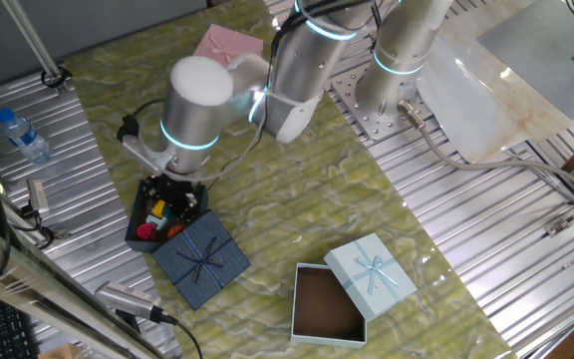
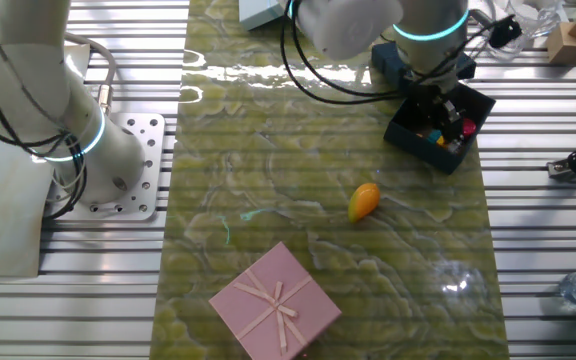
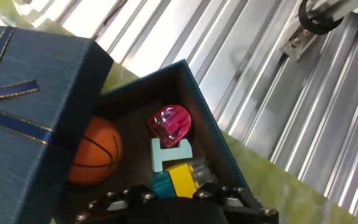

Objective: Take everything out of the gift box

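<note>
The navy gift box [image 1: 138,227] [image 2: 406,132] [image 3: 201,119] stands open at the table's edge. Its ribboned lid [image 1: 200,257] [image 3: 23,124] leans against it. Inside lie an orange ball [image 3: 95,152], a pink toy [image 3: 171,123], a pale teal T-shaped piece [image 3: 168,154] and a teal-and-yellow toy [image 3: 174,179]. My gripper [image 3: 173,190] [image 1: 172,204] [image 2: 446,115] reaches down into the box. Its fingers are open at the teal-and-yellow toy. An orange-yellow toy [image 2: 364,200] lies on the table outside the box.
A pink box [image 1: 227,45] [image 2: 275,300] sits across the table. A light blue box [image 1: 327,304] with brown inside stands open, its lid [image 1: 372,271] propped beside it. A water bottle [image 1: 23,135] stands on the metal slats beside the mat.
</note>
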`<state>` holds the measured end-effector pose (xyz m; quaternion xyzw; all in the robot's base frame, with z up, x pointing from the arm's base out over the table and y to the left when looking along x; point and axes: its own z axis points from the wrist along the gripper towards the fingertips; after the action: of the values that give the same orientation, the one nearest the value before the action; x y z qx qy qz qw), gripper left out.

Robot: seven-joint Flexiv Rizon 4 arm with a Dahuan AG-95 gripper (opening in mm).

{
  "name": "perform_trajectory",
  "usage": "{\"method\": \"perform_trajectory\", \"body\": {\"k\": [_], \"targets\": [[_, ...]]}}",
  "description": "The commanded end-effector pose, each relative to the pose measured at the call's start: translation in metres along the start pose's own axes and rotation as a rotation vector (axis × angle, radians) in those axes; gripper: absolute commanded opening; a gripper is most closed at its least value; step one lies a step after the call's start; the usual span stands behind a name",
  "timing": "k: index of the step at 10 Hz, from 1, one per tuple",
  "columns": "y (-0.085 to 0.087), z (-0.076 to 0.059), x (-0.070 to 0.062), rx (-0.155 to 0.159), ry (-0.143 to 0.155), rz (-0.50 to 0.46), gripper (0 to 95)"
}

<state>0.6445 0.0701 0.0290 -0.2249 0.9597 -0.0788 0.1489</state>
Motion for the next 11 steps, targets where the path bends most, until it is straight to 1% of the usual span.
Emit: {"method": "perform_trajectory", "body": {"k": [1, 2, 3, 5, 6, 7, 9, 10, 11], "targets": [[-0.001, -0.009, -0.001, 0.129, 0.033, -0.012, 57.0], [0.000, -0.013, -0.002, 0.061, 0.025, 0.000, 57.0], [0.000, -0.013, -0.003, 0.030, 0.013, -0.004, 38.0], [-0.006, -0.015, -0.001, 0.039, 0.010, -0.043, 38.0], [-0.015, -0.017, 0.002, 0.036, 0.007, -0.054, 38.0], [-0.020, -0.018, 0.004, 0.033, 0.005, -0.056, 38.0], [-0.024, -0.021, 0.005, -0.001, -0.005, -0.023, 38.0], [-0.025, -0.025, 0.005, -0.018, -0.011, -0.007, 38.0], [-0.025, -0.030, 0.004, -0.022, -0.012, -0.002, 38.0]]}}
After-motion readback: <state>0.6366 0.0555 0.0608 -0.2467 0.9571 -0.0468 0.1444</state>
